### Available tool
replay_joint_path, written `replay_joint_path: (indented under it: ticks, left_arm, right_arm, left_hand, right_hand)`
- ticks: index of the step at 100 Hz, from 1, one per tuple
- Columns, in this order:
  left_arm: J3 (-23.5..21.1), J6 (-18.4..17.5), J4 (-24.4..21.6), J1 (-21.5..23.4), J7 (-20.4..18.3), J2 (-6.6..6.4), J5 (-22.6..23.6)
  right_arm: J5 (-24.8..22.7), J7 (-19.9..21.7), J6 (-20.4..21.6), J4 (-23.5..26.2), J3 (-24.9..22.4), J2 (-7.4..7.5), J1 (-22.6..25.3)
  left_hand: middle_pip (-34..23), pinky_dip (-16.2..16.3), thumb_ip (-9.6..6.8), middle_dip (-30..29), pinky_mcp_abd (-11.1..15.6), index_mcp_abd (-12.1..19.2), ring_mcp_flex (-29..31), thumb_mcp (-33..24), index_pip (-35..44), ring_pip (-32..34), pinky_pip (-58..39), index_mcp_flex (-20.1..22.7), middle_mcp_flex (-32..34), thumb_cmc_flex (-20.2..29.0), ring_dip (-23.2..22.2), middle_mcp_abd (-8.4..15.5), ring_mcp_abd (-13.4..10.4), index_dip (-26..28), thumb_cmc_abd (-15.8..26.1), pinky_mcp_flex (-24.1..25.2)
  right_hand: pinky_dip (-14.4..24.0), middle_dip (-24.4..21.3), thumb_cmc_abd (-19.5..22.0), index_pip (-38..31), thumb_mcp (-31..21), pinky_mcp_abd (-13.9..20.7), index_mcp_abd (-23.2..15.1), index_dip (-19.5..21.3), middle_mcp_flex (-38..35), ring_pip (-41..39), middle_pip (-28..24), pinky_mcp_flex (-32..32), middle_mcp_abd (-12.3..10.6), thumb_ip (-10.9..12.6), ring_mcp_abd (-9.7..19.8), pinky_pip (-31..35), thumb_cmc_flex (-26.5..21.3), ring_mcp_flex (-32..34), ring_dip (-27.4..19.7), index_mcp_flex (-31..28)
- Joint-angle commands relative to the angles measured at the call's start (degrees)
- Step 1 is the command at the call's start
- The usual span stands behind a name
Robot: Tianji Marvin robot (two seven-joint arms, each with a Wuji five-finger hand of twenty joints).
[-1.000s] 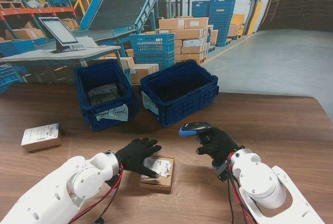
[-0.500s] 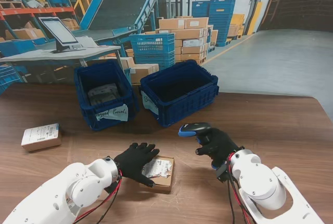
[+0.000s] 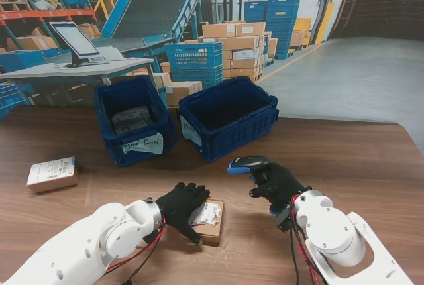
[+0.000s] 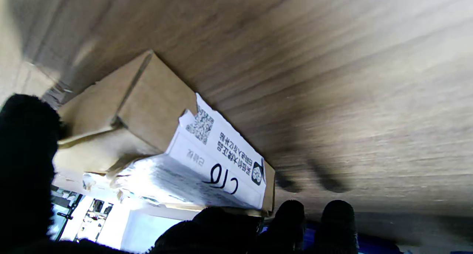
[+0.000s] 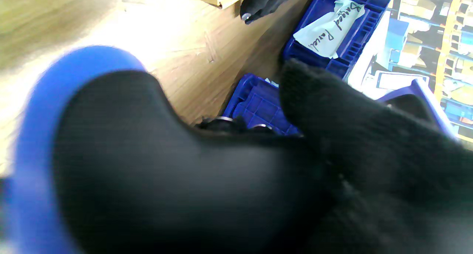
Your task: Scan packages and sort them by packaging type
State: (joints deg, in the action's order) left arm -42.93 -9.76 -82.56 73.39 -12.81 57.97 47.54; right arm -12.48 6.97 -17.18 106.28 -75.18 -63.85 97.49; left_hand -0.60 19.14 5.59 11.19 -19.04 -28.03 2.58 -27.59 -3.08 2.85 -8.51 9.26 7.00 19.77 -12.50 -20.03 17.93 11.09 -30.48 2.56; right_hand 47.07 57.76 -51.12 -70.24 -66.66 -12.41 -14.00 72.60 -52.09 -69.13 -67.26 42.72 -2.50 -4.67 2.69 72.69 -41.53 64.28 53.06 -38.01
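Our left robot hand (image 3: 181,204) grips the labelled cardboard box (image 3: 207,221) on the desk (image 3: 344,159). Our right robot hand (image 3: 275,184) clasps the blue-black barcode scanner (image 3: 246,164), at the box's two o'clock.

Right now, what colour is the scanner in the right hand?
Black with blue trim; the scanner in the right hand shows best in the stand view.

Wooden table (image 3: 371,159) is carrying four items: two blue bins side by side at the far side, labelled bin (image 3: 132,120) on the left, larger bin (image 3: 228,116) right; a labelled carton (image 3: 53,173) far left; a small cardboard box (image 3: 209,222) nearest me.
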Motion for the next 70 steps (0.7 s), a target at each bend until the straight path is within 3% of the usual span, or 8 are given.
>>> replay_joint_path:
  ticks: [1, 13, 21, 36, 46, 54, 62, 70]
  left_arm:
    - [0.63, -0.7, 1.82, -0.27, -0.73, 0.64, -0.05]
    - [2.5, -2.13, 4.64, -1.43, 4.44, 1.15, 1.91]
    - [3.35, -2.43, 5.6, -1.93, 5.53, 1.28, 2.24]
    - [4.08, -3.21, 7.61, -2.31, 8.36, 1.7, 2.2]
    - [3.92, -3.11, 8.53, -1.96, 11.06, 2.12, 2.48]
    - [3.69, -2.51, 9.35, -1.51, 13.95, 2.6, 2.73]
    - [3.39, -2.11, 9.94, -1.1, 16.11, 3.03, 2.58]
    - [3.24, -1.39, 10.7, -0.68, 19.06, 3.5, 2.91]
  right_arm:
    - [0.22, 0.95, 0.42, 0.11, -0.11, -0.26, 0.38]
    - [0.47, 1.03, 0.52, -0.1, -0.34, -0.26, 0.43]
    - [0.6, 1.05, 0.49, -0.21, -0.47, -0.27, 0.47]
    - [0.81, 1.02, 0.6, -0.45, -0.53, -0.3, 0.48]
    - [0.9, 1.13, 0.68, -0.62, -0.51, -0.28, 0.41]
    - [0.96, 1.11, 0.65, -0.7, -0.47, -0.3, 0.34]
    - [0.92, 1.11, 0.78, -0.82, -0.36, -0.28, 0.28]
    - [0.93, 1.2, 0.92, -0.93, -0.28, -0.26, 0.23]
  left_hand:
    - [-0.19, -0.58, -0.3, 1.44, -1.44, 0.69, 1.19, -7.05, 2.84, 0.76, -1.24, 2.39, -1.1, 4.12, -0.51, -0.71, 1.89, -0.02, 0.02, -0.44]
    - [-1.47, 0.56, -2.25, 5.52, -2.86, 1.17, 7.18, -13.23, 4.14, 3.17, -5.22, 7.68, 5.27, 5.92, -3.2, -0.89, 2.46, 2.44, -4.01, -3.1]
    - [-2.15, 1.23, -3.22, 6.77, -3.15, 1.67, 10.24, -16.0, 4.9, 4.33, -7.38, 9.52, 7.73, 7.35, -4.39, -0.85, 2.83, 3.44, -5.0, -4.28]
    - [-5.23, 4.5, -5.57, 11.56, -3.48, 4.1, 17.18, -20.74, 7.03, 7.94, -14.64, 13.59, 13.6, 9.94, -9.37, 1.33, 2.05, 7.2, -6.18, -6.72]
    - [-11.82, 6.59, -9.45, 16.34, -4.05, 6.71, 22.13, -23.64, 9.93, 11.08, -18.52, 16.83, 16.29, 12.11, -14.01, 3.72, 0.94, 11.4, -6.25, -8.43]
    - [-19.35, 8.42, -13.49, 19.21, -4.48, 8.95, 26.29, -26.03, 13.55, 14.23, -22.04, 19.41, 18.64, 14.29, -18.11, 5.7, -0.1, 15.64, -5.97, -10.42]
    - [-24.98, 10.17, -15.78, 21.07, -4.66, 11.2, 30.1, -27.2, 18.73, 17.34, -25.53, 20.94, 21.71, 17.24, -22.47, 7.46, -1.06, 20.54, -5.87, -12.14]
    - [-29.22, 12.72, -16.76, 23.22, -5.56, 13.28, 33.82, -28.57, 27.34, 20.61, -29.48, 20.78, 25.2, 19.58, -26.69, 9.24, -1.77, 25.69, -6.07, -13.91]
  right_hand:
    - [0.18, 0.31, 2.29, -3.91, -0.93, -0.02, -2.22, 2.73, 0.43, -2.77, -0.42, 0.0, 1.36, 0.29, 1.08, 0.98, -5.19, 0.65, 1.08, -3.27]
    - [0.19, 0.31, 2.29, -3.91, -0.94, -0.02, -2.22, 2.74, 0.39, -2.78, -0.43, -0.03, 1.39, 0.27, 1.11, 0.97, -5.16, 0.7, 1.09, -3.27]
    - [0.19, 0.29, 2.27, -3.91, -0.95, -0.01, -2.22, 2.74, 0.45, -2.77, -0.39, -0.01, 1.41, 0.27, 1.13, 0.98, -5.19, 0.67, 1.08, -3.28]
    - [0.2, 0.26, 2.27, -3.89, -0.94, -0.03, -2.18, 2.75, 0.42, -2.76, -0.39, 0.0, 1.44, 0.23, 1.07, 0.99, -5.13, 0.68, 1.07, -3.29]
    - [0.2, 0.25, 2.3, -3.89, -0.98, -0.04, -2.17, 2.76, 0.41, -2.79, -0.39, -0.01, 1.44, 0.23, 0.91, 0.98, -5.16, 0.68, 1.09, -3.3]
    - [0.21, 0.26, 2.24, -3.88, -0.96, -0.06, -2.17, 2.76, 0.42, -2.76, -0.39, 0.01, 1.41, 0.22, 1.15, 0.98, -5.14, 0.71, 1.07, -3.3]
    - [0.22, 0.26, 2.31, -3.88, -0.96, -0.11, -2.17, 2.77, 0.4, -2.77, -0.4, 0.03, 1.42, 0.2, 1.11, 1.0, -5.09, 0.74, 1.07, -3.29]
    - [0.22, 0.25, 2.24, -3.88, -0.97, -0.08, -2.17, 2.77, 0.39, -2.77, -0.4, 0.04, 1.42, 0.21, 1.03, 1.0, -5.14, 0.73, 1.07, -3.3]
